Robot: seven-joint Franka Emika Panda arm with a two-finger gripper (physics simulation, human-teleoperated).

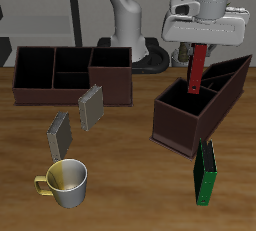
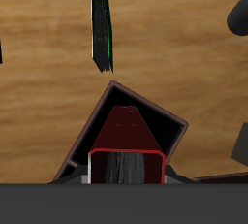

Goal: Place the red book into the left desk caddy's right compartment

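1. Broadly, the bench [image 1: 120, 165] carries two dark brown caddies: the square-on caddy [image 1: 70, 75] at the back, and the left desk caddy [image 1: 200, 105], which sits turned diagonally.
2. The left desk caddy shows one big square section at its end nearer the front edge, the right compartment [image 1: 182, 107]; narrower long slots run back from it.
3. The end effector [image 1: 201, 43] hangs directly above that section, closed on the top of the red book [image 1: 197, 70], which it holds upright.
4. The red book's lower end appears to sit a little above the rim of the right compartment, not yet in it. In the wrist view the red book [image 2: 126, 136] lines up over the dark opening.
5. To do this step well, I would judge: keep the book vertical and lower it straight, with its flat faces parallel to the diagonal walls so no corner catches on the rim.
6. Let go only when the book's lower edge rests on the floor, or it may tip against a wall.
7. Smaller things stand apart: the green book [image 1: 205, 172] upright near the front edge, two grey books [image 1: 91, 107] beside each other, and a mug [image 1: 66, 183] in front of them.
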